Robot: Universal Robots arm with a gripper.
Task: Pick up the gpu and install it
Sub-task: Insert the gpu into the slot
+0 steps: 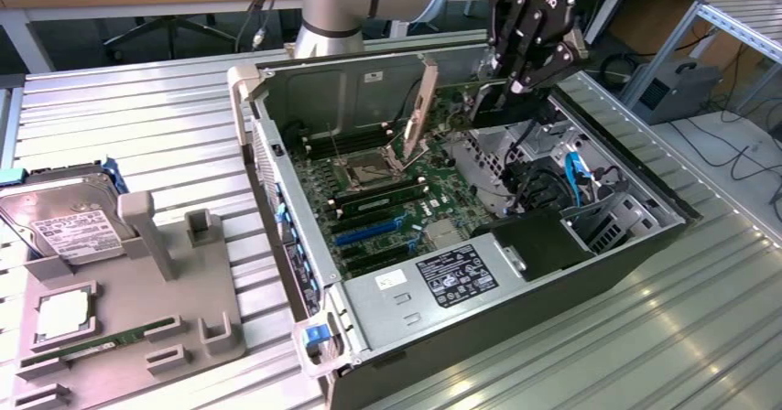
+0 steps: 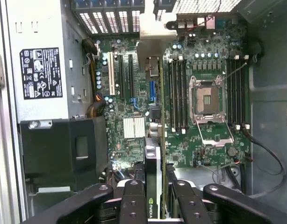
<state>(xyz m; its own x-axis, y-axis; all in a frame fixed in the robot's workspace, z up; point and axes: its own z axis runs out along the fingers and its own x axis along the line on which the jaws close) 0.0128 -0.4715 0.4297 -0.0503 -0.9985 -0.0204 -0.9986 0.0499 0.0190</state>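
Wrist view: the hand (image 2: 156,200) is clamped on the gpu (image 2: 152,163), held edge-on above the motherboard (image 2: 185,151); in the exterior view it hangs at one o'clock over the open case (image 1: 624,254). Judged risk: a tilted card could seat crookedly and strike the board

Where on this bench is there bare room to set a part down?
Free: the slatted table beyond the grey fixture tray, beside the computer case, and the wide stretch before the case at the exterior view's right. Crowded: the tray with its hard drive, and the case interior, over which the gripper holds the gpu.
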